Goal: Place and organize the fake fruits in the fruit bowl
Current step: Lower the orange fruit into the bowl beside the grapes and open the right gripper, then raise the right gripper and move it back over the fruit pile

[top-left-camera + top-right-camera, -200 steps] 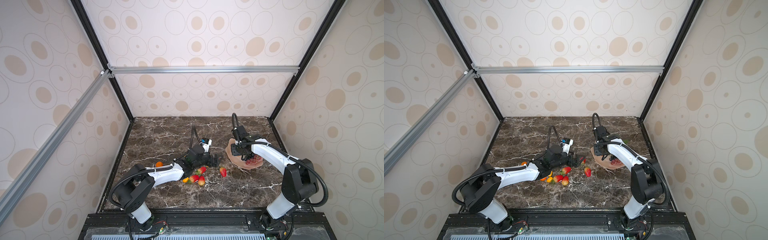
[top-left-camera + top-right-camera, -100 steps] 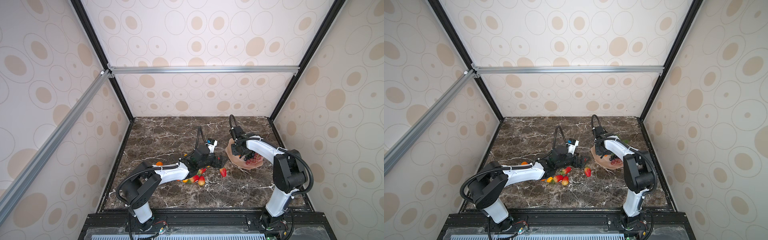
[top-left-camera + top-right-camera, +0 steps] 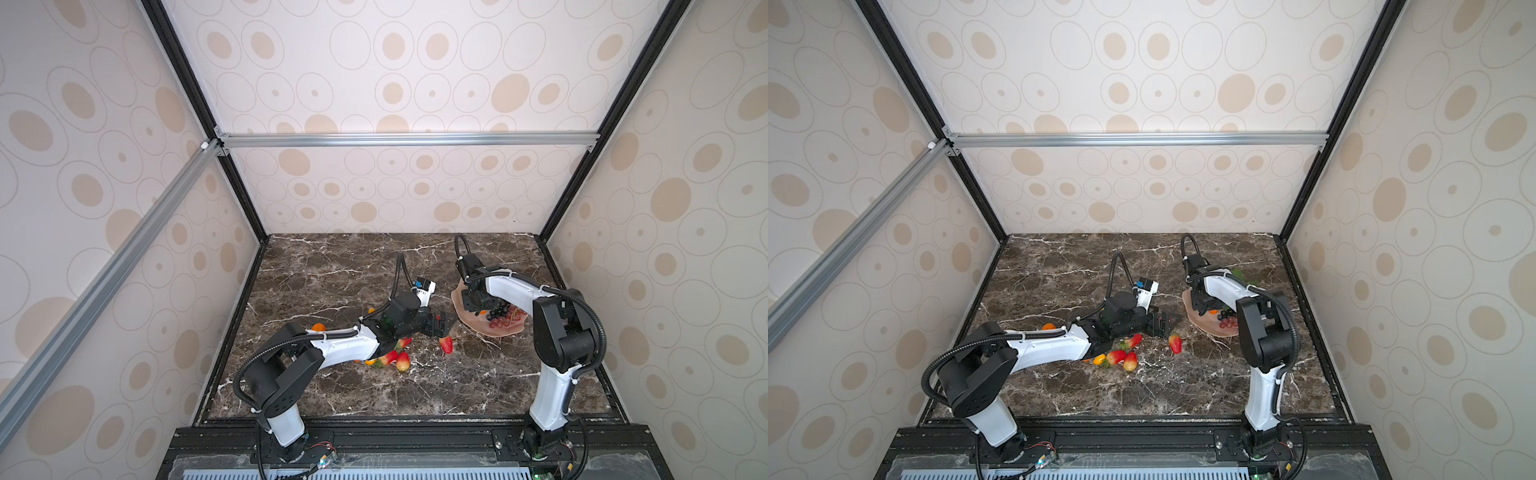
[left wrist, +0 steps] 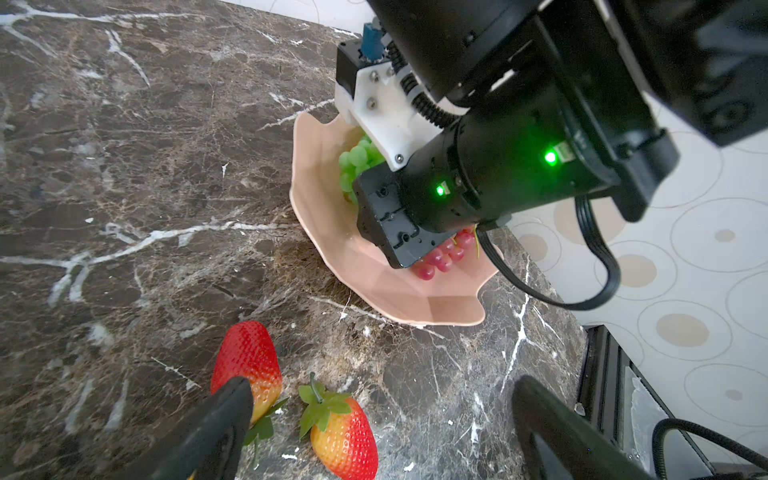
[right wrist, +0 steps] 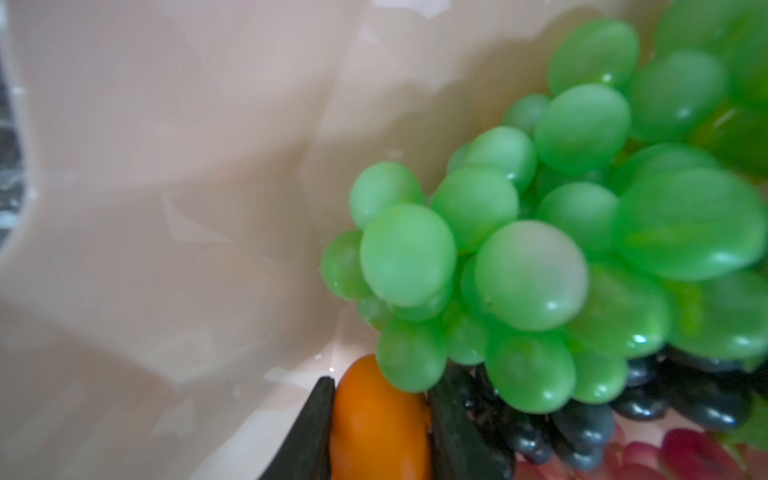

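Note:
The pale pink fruit bowl (image 3: 467, 322) (image 3: 1200, 321) (image 4: 328, 208) (image 5: 166, 166) holds green grapes (image 5: 519, 249) (image 4: 357, 160), dark grapes (image 5: 582, 419) and red grapes (image 4: 440, 257) (image 3: 505, 321). My right gripper (image 5: 378, 432) (image 3: 473, 305) is low inside the bowl, shut on a small orange oval fruit (image 5: 378, 424) beside the green bunch. My left gripper (image 4: 382, 415) (image 3: 440, 325) (image 3: 1165, 322) is open just left of the bowl. A strawberry (image 4: 345, 432) (image 3: 446, 344) lies on the table between its fingers. A second strawberry (image 4: 247, 361) lies by one fingertip (image 4: 224, 415).
More strawberries and small yellow-orange fruits (image 3: 392, 358) (image 3: 1121, 357) lie in a cluster under the left forearm. A round orange (image 3: 318, 327) (image 3: 1049, 326) sits behind that arm. The right arm's wrist and cable hang over the bowl (image 4: 498, 166).
My left gripper has slid to the right, toward the lone strawberry and the bowl. The right arm's elbow has swung inward while its gripper stayed in the bowl with the orange fruit.

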You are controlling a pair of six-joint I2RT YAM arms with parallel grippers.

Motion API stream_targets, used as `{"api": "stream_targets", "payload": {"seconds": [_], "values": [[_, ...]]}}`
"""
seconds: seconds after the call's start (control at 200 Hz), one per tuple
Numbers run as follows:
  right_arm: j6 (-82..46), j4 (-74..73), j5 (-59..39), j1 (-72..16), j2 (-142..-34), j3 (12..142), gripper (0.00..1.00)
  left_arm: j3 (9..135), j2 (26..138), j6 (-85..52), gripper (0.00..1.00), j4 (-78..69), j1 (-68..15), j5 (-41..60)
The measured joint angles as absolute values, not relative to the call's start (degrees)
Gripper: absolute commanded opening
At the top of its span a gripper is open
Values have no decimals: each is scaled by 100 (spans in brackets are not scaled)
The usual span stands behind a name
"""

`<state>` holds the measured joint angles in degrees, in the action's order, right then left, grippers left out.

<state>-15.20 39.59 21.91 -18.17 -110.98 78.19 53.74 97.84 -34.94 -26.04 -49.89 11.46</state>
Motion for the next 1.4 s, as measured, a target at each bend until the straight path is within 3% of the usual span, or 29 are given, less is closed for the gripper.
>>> {"api": "stream_targets", "payload": {"seconds": [0.73, 1.12, 1.4], "values": [[-1518, 4010, 2231, -1787, -11246, 7981, 48, 5374, 9765, -3481, 98, -2561, -4989, 1085], [-1710, 4062, 2073, -1850, -9819, 7703, 48, 5157, 8930, -3352, 98, -2416, -4886, 659], [-1684, 3839, 1570, -2464, -9415, 7491, 48, 4462, 8250, -3367, 98, -2351, -4381, 617]]}}
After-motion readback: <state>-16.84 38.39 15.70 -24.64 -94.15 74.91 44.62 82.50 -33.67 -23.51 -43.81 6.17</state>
